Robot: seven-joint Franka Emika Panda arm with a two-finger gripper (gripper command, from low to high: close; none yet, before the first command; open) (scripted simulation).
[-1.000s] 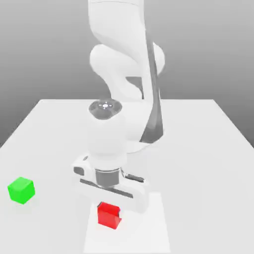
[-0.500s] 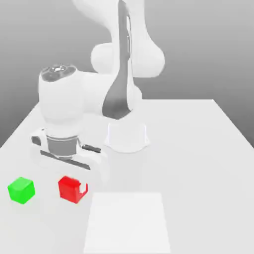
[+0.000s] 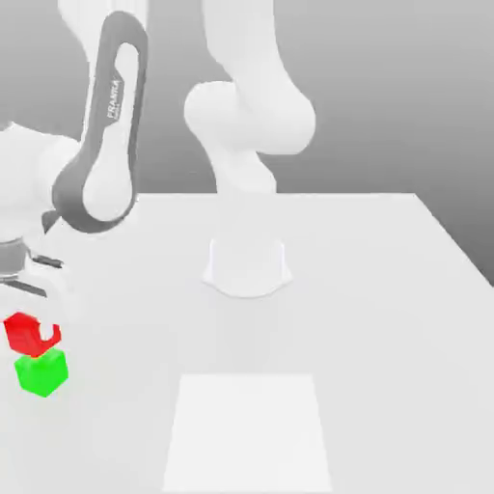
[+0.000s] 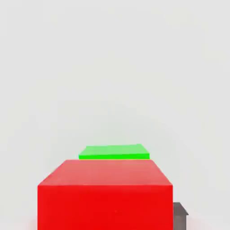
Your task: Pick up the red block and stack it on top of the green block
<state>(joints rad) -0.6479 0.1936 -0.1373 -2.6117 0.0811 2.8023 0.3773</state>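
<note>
Gripper [image 3: 29, 314] at the exterior view's far left, over the green block [image 3: 41, 372]; I'm gripping the red block [image 3: 25, 333]. Red is held just above green, skewed and overhanging. Lining red up, lowering it, releasing and backing off remain. White table [image 3: 386, 318], paler square patch [image 3: 246, 429] to the right, nothing blocking.

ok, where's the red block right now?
Far left of the exterior view, the red block is held just above the green block, under the gripper near the table's left edge.
</note>
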